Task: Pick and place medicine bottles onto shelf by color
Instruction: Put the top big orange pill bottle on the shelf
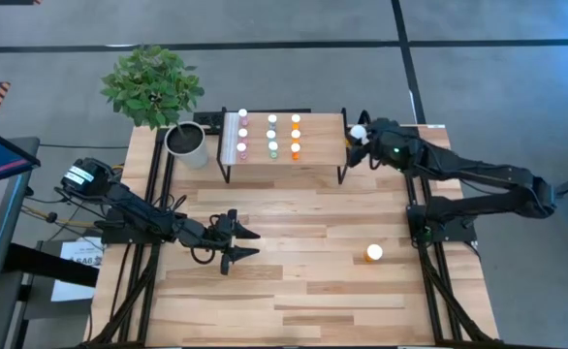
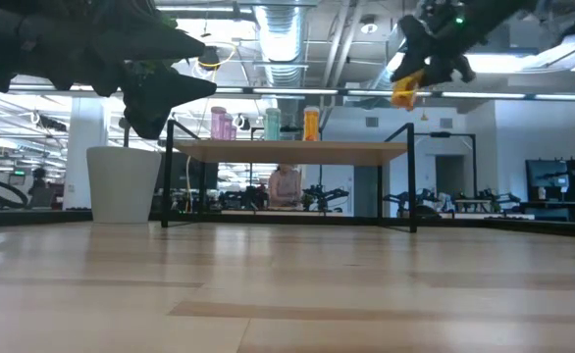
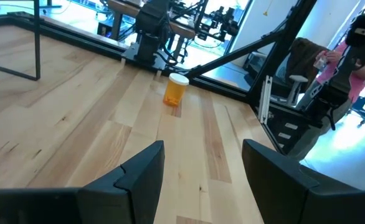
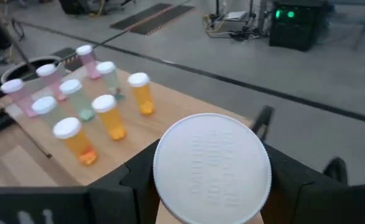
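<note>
The shelf point(image 1: 284, 143) stands at the table's far middle. It bears pink point(image 1: 243, 133), green point(image 1: 272, 134) and orange point(image 1: 296, 135) medicine bottles, upright in three rows by color. My right gripper point(image 1: 359, 138) hangs just off the shelf's right end, above its top, shut on a larger orange bottle point(image 2: 405, 93) with a white cap point(image 4: 212, 168). Another larger orange bottle point(image 1: 373, 253) stands upright on the table at the near right. My left gripper point(image 1: 246, 242) hovers open over the table's middle left, holding nothing. My right gripper pinches the larger orange bottle between its two fingers point(image 4: 136, 180), one on each side just below the cap rim point(image 4: 170, 205). The cap hides the body in the wrist view. The bottle hangs tilted and lifted clear point(image 2: 406, 95), level with the tops of the shelf's bottles.
A grey-white pot point(image 1: 187, 145) with a leafy plant point(image 1: 151, 85) stands by the shelf's left end. The shelf's thin black legs point(image 2: 411, 176) reach down to the table. A person point(image 3: 357, 56) shows beyond the table's right side.
</note>
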`<state>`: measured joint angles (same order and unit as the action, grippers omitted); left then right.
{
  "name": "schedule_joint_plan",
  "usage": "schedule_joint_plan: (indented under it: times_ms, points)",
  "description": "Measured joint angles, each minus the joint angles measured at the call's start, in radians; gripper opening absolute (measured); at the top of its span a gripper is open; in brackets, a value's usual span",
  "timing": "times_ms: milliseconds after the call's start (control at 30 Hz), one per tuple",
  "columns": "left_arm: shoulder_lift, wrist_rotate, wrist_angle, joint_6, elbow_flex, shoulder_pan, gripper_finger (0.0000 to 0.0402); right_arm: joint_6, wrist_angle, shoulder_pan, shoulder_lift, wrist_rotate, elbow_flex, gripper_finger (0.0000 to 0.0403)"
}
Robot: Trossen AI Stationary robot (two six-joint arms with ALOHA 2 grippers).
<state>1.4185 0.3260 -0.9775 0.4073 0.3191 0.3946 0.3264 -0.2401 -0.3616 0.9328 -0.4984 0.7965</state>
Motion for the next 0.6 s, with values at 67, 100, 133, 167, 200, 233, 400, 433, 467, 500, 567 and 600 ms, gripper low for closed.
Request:
schedule_joint_plan:
  times_ms: [67,100,133,167,200,233,400,433,467,500,567,600]
  points:
    - [0.000,0.001,0.000,0.000,0.000,0.000,0.0203,-0.022,0.006,0.010,0.051,0.000,0.035,0.0221]
    - [0.000,0.001,0.000,0.000,0.000,0.000,0.0203,-0.034,0.011,0.012,0.077,0.000,0.051,0.0221]
    - [0.000,0.001,-0.001,0.000,0.000,0.000,0.0203,-0.043,0.012,0.013,0.105,0.000,0.066,0.0221]
    - [0.000,0.001,-0.001,0.000,0.000,0.000,0.0203,-0.056,0.015,0.013,0.132,0.000,0.081,0.0221]
    - [0.000,0.001,-0.001,0.000,0.000,0.000,0.0203,-0.069,0.022,0.010,0.160,0.000,0.098,0.0221]
    - [0.000,0.001,-0.001,0.000,0.000,0.000,0.0203,-0.085,0.035,0.005,0.185,0.001,0.116,0.0220]
    - [0.000,0.002,-0.004,0.000,0.000,0.000,0.0203,-0.149,0.076,-0.027,0.297,0.003,0.201,0.0220]
    - [0.000,0.002,-0.007,0.000,0.000,0.000,0.0203,-0.157,0.078,-0.034,0.322,0.004,0.220,0.0221]
    - [0.000,0.002,-0.007,0.000,0.000,0.000,0.0203,-0.162,0.081,-0.041,0.345,0.004,0.237,0.0221]
    - [0.000,0.002,-0.007,0.000,0.000,0.000,0.0203,-0.168,0.079,-0.050,0.365,0.006,0.248,0.0222]
    - [0.000,0.002,-0.008,0.000,0.000,0.000,0.0203,-0.170,0.079,-0.067,0.409,0.027,0.272,0.0222]
    - [0.000,0.002,-0.008,-0.001,0.000,0.000,0.0203,-0.168,0.083,-0.076,0.432,0.045,0.282,0.0222]
